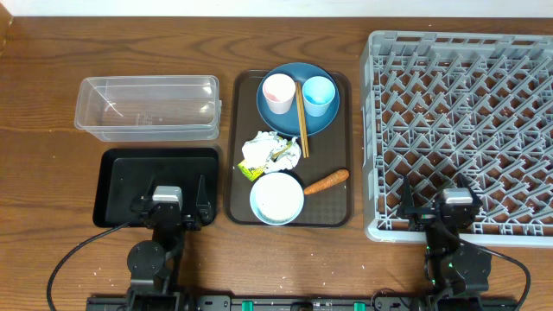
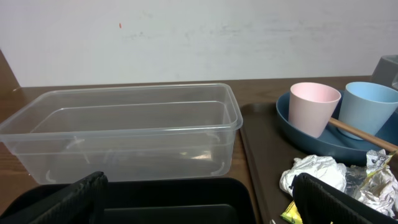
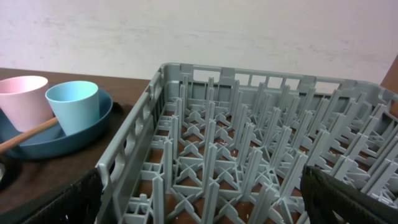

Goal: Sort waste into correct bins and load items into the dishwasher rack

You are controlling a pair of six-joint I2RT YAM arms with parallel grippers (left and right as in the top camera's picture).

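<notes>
Our left gripper (image 1: 176, 184) and right gripper (image 1: 436, 192) stand spread wide, empty, as we judge the crumpled white-and-yellow paper wrapper (image 1: 270, 154) light, soft, best pinched at a fold

Both arms are seen folded low, side by side, wrists pointed straight ahead. The left gripper (image 1: 174, 192) is held wide open, its fingers (image 2: 68, 198) spread far apart. The right gripper (image 1: 436, 194) is likewise splayed to full width, fingers (image 3: 351, 199) parted.
</notes>
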